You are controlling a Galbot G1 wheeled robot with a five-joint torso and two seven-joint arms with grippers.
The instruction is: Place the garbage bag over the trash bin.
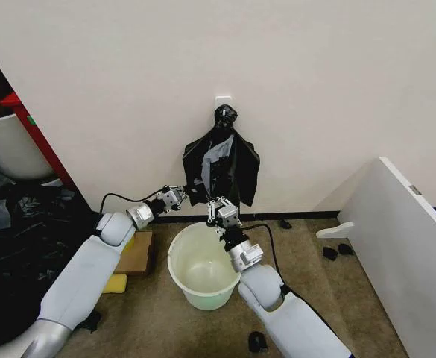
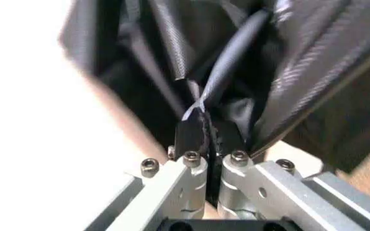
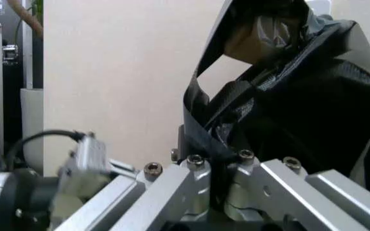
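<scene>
Both tools, left tool (image 1: 182, 195) and right tool (image 1: 219, 206), clench black plastic of the hanging bunch of bags (image 1: 221, 168) on the wall, above the unlined trash bin (image 1: 202, 263).

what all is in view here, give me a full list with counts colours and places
bunch of garbage bags: one, black, hung on the wall by its knotted top
trash bin: one, cream-white, on the floor below the bags
wall hook: one, white, above the knot
tub: one, white with a red frame, far left
plastic sheeting: one heap, black, left floor
cardboard box: one, brown, left of the bin
sponge: one, yellow, beside the box
board: one, white, right
left end effector: shut on the bags' lower left edge
right end effector: shut on the bags' bottom edge, above the bin
</scene>
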